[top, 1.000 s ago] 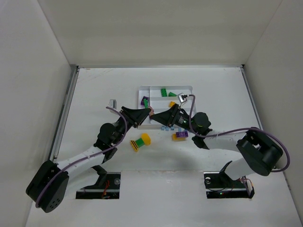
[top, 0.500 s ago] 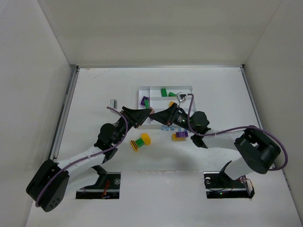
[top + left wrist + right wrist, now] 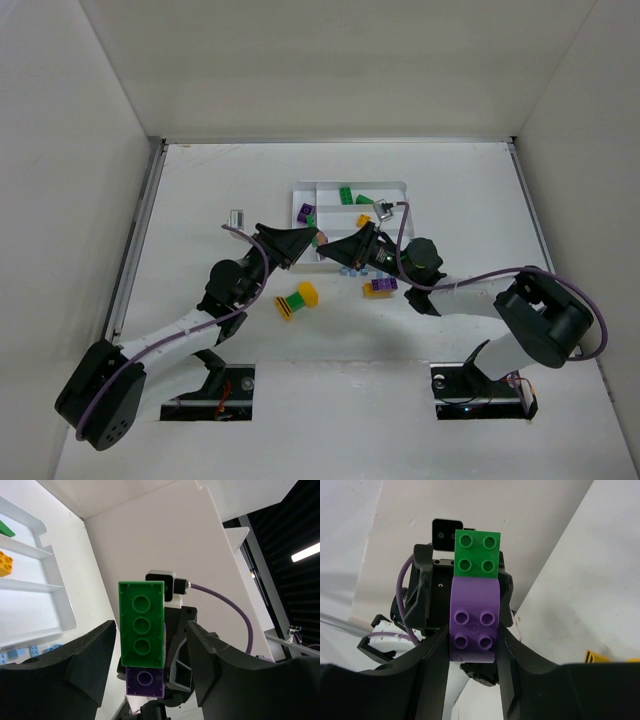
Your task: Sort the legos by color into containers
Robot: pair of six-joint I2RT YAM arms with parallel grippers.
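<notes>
Right gripper (image 3: 472, 642) clamps the purple brick (image 3: 472, 625) over the table off the near-left corner of the tray (image 3: 330, 183), left gripper (image 3: 150, 632) stands open around the joined green brick (image 3: 141, 625), so we do best to close squarely on the green and peel it off

purple brick (image 3: 145, 679): in the left wrist view only its lower end shows; the rest sits behind the green brick (image 3: 141, 625)
right gripper (image 3: 326, 247): in that same view largely covered by the two bricks
left gripper (image 3: 311, 240): in the right wrist view its middle is blocked by the stacked pair
tray (image 3: 56, 597): cut by the left edge of the left wrist view; overhead, its near-left corner lies under the jaws
yellow brick (image 3: 4, 563): half lost at that edge
light-blue bricks (image 3: 16, 653): partly behind a dark jaw; number unclear
yellow piece (image 3: 609, 656): clipped by the right edge and partly behind a dark finger; shape unclear
overhead: the stacked pair is too small to tell apart
</notes>
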